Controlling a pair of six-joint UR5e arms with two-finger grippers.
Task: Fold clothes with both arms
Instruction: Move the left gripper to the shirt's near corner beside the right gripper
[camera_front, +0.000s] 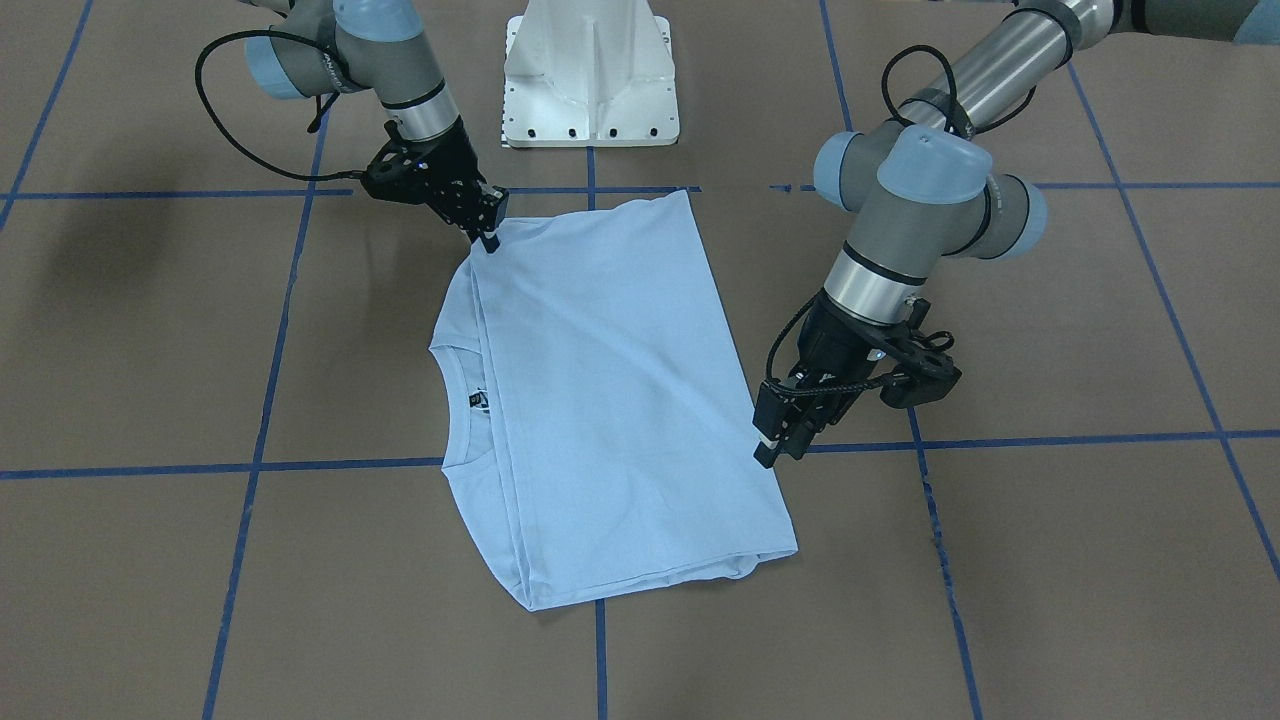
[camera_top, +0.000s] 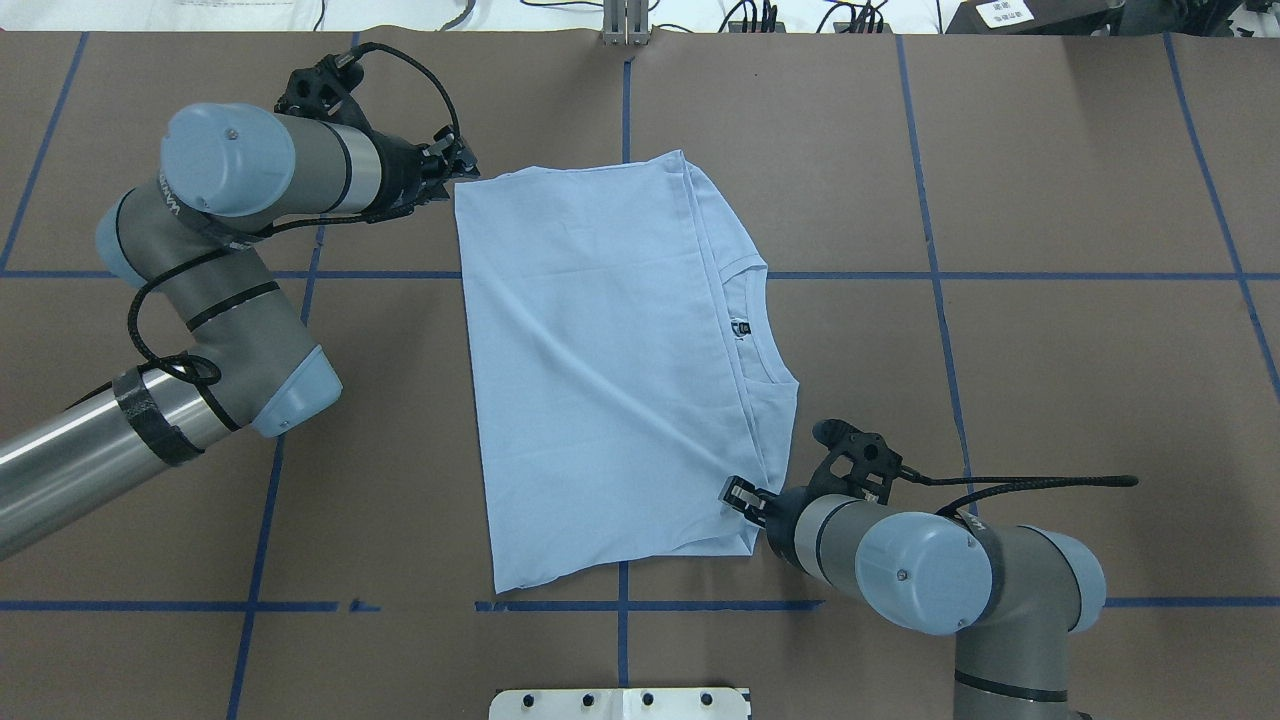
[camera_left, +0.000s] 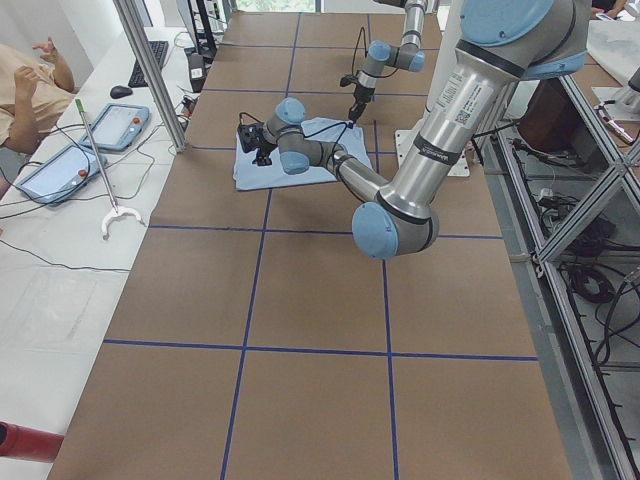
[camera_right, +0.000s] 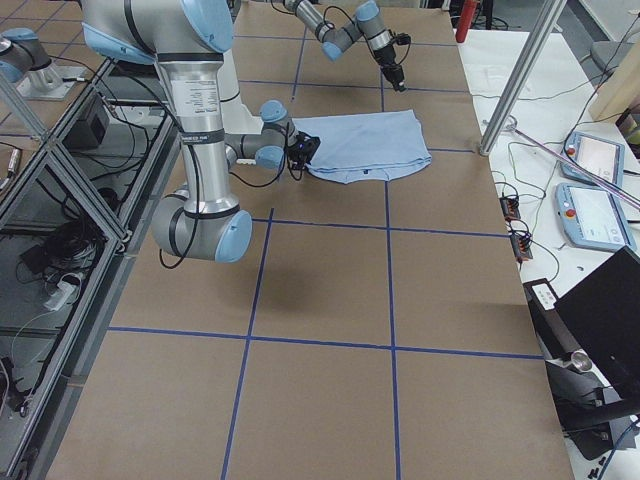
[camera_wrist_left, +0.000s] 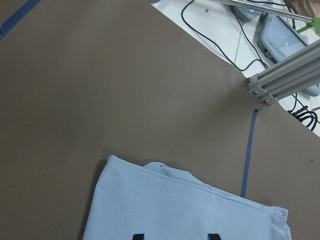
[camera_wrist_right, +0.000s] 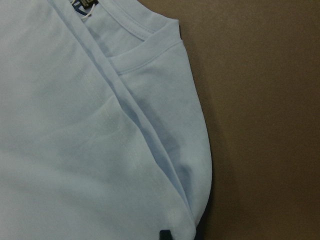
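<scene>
The light blue T-shirt (camera_front: 610, 400) (camera_top: 600, 380) lies folded over on the brown table, its collar and black neck label (camera_top: 740, 327) showing beside the top layer. My left gripper (camera_front: 778, 445) (camera_top: 455, 172) hangs open at the shirt's far corner on my left. In its wrist view the fingertips (camera_wrist_left: 137, 236) stand wide apart over the cloth (camera_wrist_left: 190, 215). My right gripper (camera_front: 488, 240) (camera_top: 735, 495) sits on the folded edge near the sleeve. In the right wrist view its fingertips (camera_wrist_right: 165, 234) sit close together with the shirt's edge (camera_wrist_right: 190, 200) between them.
The white pedestal base (camera_front: 590, 80) stands behind the shirt. Blue tape lines (camera_top: 930, 275) cross the brown table. At the table's end opposite the pedestal sit a person (camera_left: 25, 90), control tablets (camera_left: 120, 125) and an aluminium post (camera_left: 150, 70).
</scene>
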